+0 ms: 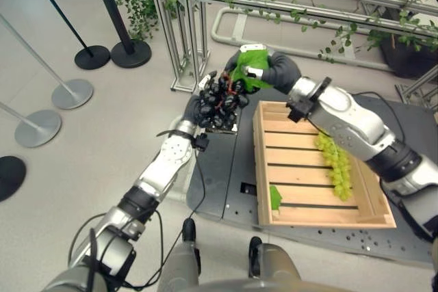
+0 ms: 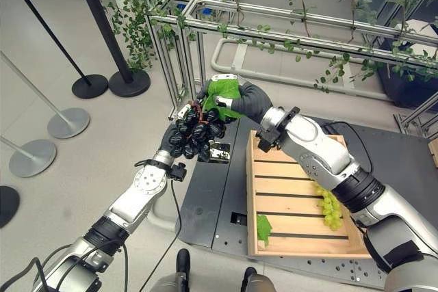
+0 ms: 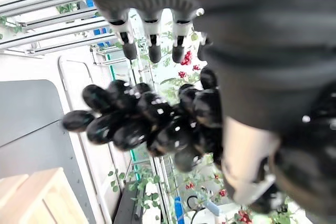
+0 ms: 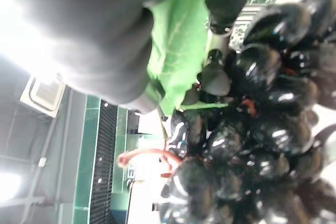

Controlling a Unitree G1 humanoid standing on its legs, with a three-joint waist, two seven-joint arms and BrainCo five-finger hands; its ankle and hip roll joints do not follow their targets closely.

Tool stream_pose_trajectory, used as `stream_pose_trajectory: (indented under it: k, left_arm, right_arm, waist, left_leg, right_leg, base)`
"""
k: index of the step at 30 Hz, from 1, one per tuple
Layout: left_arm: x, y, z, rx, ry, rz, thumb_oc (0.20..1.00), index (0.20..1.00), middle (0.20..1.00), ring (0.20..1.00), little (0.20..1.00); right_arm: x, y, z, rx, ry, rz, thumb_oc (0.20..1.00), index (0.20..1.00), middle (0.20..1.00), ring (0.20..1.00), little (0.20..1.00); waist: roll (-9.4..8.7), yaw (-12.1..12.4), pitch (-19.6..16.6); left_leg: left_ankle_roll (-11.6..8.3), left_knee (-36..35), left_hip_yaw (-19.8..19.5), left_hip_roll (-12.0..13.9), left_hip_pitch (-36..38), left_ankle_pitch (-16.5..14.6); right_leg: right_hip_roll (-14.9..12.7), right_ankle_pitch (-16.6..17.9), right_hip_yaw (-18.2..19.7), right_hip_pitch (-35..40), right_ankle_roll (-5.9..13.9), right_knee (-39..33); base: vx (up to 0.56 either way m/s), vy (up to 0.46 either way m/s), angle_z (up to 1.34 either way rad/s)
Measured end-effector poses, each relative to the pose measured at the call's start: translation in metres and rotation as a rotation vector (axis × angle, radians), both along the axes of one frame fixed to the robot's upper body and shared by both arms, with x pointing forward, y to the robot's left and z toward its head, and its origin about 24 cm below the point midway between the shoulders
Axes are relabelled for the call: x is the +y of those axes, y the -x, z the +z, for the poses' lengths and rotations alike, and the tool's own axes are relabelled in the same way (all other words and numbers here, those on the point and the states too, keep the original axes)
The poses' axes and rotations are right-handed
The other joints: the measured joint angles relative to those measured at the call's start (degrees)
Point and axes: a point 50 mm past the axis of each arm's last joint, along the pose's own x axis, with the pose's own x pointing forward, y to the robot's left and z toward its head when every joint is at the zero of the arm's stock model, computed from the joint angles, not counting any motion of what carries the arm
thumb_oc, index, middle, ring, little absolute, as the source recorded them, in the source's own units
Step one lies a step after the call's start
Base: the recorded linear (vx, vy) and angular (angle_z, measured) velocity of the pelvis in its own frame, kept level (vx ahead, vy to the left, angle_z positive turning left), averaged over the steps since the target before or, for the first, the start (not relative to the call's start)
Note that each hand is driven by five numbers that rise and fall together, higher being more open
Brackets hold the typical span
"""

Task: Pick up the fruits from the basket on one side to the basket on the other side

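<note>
The right robot hand holds the black grapes (image 2: 198,130).

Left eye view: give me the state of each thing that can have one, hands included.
Black grape bunch: held in the air by the right hand, beside the crate.
Green leaf: on the bunch's top, pinched by the right hand.
Left hand: open at the bunch.
Right hand: shut on the leaf.
Green grape bunch: lying in the crate.
Wooden crate: open-topped.
</note>
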Motion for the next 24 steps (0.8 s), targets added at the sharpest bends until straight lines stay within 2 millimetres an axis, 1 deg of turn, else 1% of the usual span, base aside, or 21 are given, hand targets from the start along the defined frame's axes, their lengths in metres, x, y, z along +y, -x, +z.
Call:
stream_pose_trajectory:
  k: [9,13,17,19,24]
  left_arm:
    - [0.0,0.0,-0.002,0.047,0.035,-0.059,1.0,1.0,1.0,1.0,1.0]
    - [-0.004,0.002,-0.005,0.076,0.045,-0.106,1.0,1.0,1.0,1.0,1.0]
    - [-0.006,0.003,-0.008,0.127,0.096,-0.163,1.0,1.0,1.0,1.0,1.0]
    - [-0.002,0.003,-0.01,0.153,0.109,-0.18,1.0,1.0,1.0,1.0,1.0]
    - [0.012,0.002,-0.01,0.186,0.118,-0.19,1.0,1.0,1.0,1.0,1.0]
  right_arm:
    - [-0.016,-0.015,-0.012,0.034,0.059,-0.121,0.2,0.2,0.2,0.2,0.2]
    - [-0.018,-0.017,-0.013,0.038,0.06,-0.138,0.2,0.2,0.2,0.2,0.2]
    - [-0.021,-0.019,-0.015,0.036,0.083,-0.158,0.2,0.2,0.2,0.2,0.2]
    - [-0.027,-0.02,-0.014,0.037,0.105,-0.177,0.2,0.2,0.2,0.2,0.2]
    - [-0.05,-0.028,-0.02,0.028,0.202,-0.297,0.2,0.2,0.2,0.2,0.2]
  waist:
    - [0.0,0.05,0.0]
    - [0.0,0.05,0.0]
    - [0.0,0.06,0.0]
    - [0.01,0.09,0.0]
    - [0.01,0.21,0.0]
  left_leg:
    - [0.0,0.03,-0.07,-0.04,0.02,0.01]
    - [0.0,0.02,-0.08,-0.04,0.04,0.01]
    - [0.01,0.02,-0.09,-0.06,0.06,0.01]
    - [0.01,0.01,-0.11,-0.05,0.09,0.01]
    - [0.01,0.0,-0.14,-0.12,0.09,0.02]
  right_leg:
    - [-0.02,0.0,-0.07,0.07,0.0,0.01]
    - [-0.01,0.0,-0.08,0.11,0.0,0.0]
    - [-0.02,0.0,-0.1,0.15,0.0,0.0]
    - [-0.02,0.0,-0.12,0.18,0.0,-0.01]
    - [-0.1,-0.01,-0.14,0.2,0.02,0.0]
  base:
    - [0.0,0.0,0.0]
    - [0.0,0.0,0.0]
    - [0.0,0.0,0.0]
    - [0.0,0.0,0.0]
    - [0.0,0.0,0.0]
